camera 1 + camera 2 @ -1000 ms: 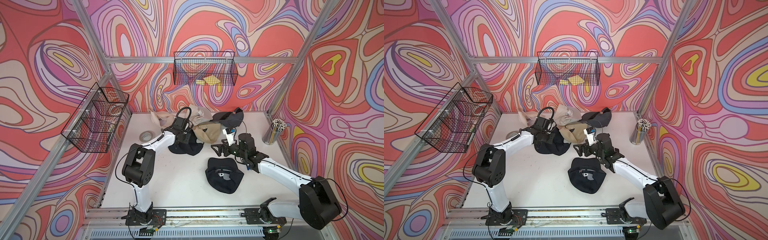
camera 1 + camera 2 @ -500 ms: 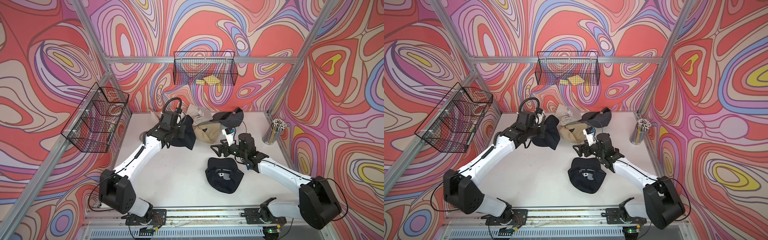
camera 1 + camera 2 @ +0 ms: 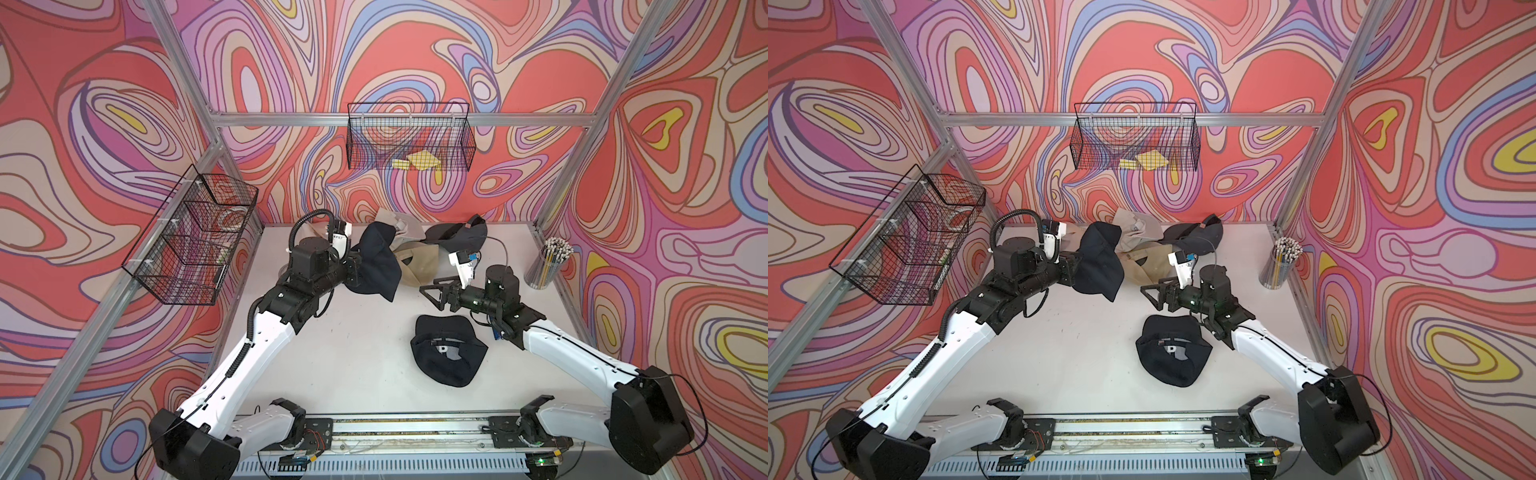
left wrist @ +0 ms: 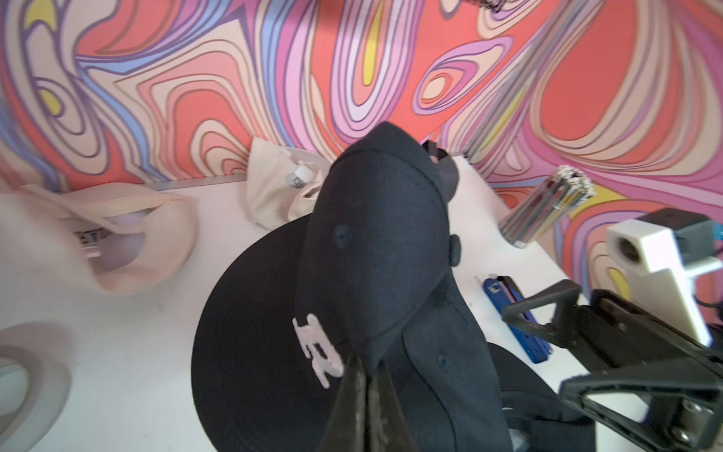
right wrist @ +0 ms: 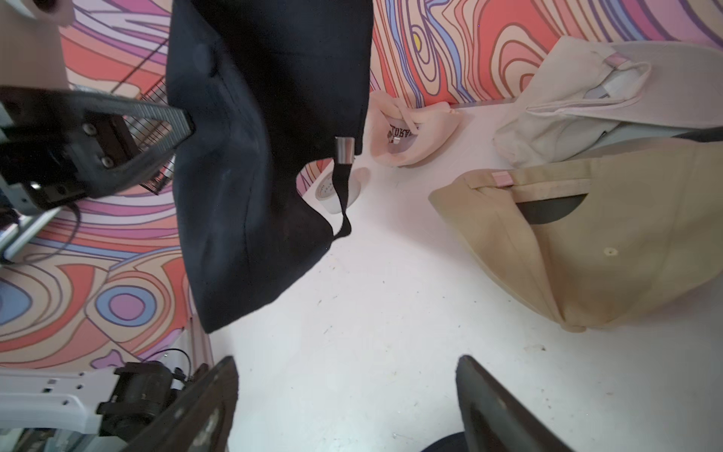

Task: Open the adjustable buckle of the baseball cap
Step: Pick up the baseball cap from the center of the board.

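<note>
We see the dark navy cotton baseball cap (image 4: 375,242) lifted off the smooth white table (image 5: 391,313). In both top views it hangs in the air over the rear part, a little left of the middle. The left gripper (image 4: 364,371) is pressed together on the cloth at the edge of the crown. Its two black wedge-shaped fingers meet in a point, and white embroidered letters lie just beside them. The crown is folded and soft, while the flat, stiff, rounded brim spreads beside it.

In the right wrist view the cloth hangs as a long dark sheet. At its back opening sits a small shiny silver metal buckle (image 5: 344,150), shaped like a short tube. It sits on a narrow black fabric strap (image 5: 339,191) that curves down into a loop.

The right gripper (image 5: 346,362) has its matte black fingers wide apart with nothing between them. It points toward the hanging cap but is apart from it. A tan cotton cap (image 5: 567,250) with a smooth rounded crown lies on the table nearby.
</note>
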`<action>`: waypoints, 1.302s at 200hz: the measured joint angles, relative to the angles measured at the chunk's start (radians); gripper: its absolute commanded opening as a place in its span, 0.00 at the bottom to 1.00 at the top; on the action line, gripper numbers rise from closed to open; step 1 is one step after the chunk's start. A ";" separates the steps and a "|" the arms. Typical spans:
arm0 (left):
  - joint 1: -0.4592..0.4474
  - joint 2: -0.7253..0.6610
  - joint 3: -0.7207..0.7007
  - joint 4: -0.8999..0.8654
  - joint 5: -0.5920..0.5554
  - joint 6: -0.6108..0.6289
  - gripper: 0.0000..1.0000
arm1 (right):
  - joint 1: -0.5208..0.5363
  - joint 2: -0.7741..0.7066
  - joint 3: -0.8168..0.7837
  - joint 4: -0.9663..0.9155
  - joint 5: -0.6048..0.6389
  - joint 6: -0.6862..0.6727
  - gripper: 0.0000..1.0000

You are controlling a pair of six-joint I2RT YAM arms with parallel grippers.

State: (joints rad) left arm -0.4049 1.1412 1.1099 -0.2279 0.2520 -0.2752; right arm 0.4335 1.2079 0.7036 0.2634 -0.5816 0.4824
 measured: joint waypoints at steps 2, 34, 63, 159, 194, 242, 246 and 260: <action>0.000 0.000 -0.001 0.005 0.008 0.000 0.00 | 0.000 -0.005 -0.005 0.008 0.000 0.013 0.87; 0.006 0.020 -0.003 0.118 0.183 -0.019 0.00 | 0.000 -0.064 -0.063 0.091 0.003 0.185 0.86; 0.008 0.054 -0.005 0.220 0.307 -0.037 0.00 | 0.000 -0.097 -0.104 0.140 0.029 0.310 0.86; 0.040 0.119 -0.024 0.420 0.567 -0.105 0.00 | -0.117 -0.210 -0.182 0.274 0.001 0.597 0.65; 0.040 0.146 -0.023 0.476 0.645 -0.143 0.00 | -0.120 -0.196 -0.178 0.313 -0.082 0.584 0.62; 0.040 0.159 -0.016 0.480 0.692 -0.149 0.00 | -0.121 -0.211 -0.121 0.258 -0.133 0.441 0.63; 0.040 0.159 -0.016 0.480 0.695 -0.149 0.00 | -0.121 -0.213 -0.117 0.252 -0.133 0.430 0.63; 0.040 0.159 -0.016 0.481 0.707 -0.156 0.00 | -0.121 -0.215 -0.107 0.238 -0.133 0.396 0.62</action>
State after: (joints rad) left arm -0.3649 1.3003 1.0943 0.2535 0.9588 -0.4316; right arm 0.3130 0.9928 0.5964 0.5011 -0.7143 0.8787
